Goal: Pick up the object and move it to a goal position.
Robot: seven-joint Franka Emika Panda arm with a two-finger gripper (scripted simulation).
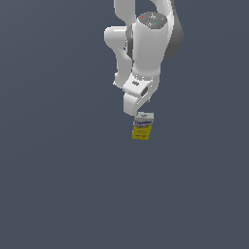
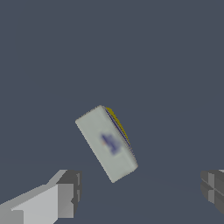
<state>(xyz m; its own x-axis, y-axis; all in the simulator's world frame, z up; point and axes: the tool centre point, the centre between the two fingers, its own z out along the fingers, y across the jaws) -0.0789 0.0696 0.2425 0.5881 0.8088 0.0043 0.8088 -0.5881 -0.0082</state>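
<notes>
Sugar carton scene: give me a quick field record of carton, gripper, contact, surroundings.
object: sugar carton, yellow lower part, white top with blue print
pose: upright on the grey floor
gripper: open, fingers spread wider than the carton
contact: none; carton sits apart from both fingers in the wrist view
arm: white Panda arm above the carton
goal marker: none visible

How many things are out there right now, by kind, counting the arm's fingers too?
Sugar carton: 1
Gripper fingers: 2, spread wide, nothing between them
Robot arm: 1
Total: 4
</notes>
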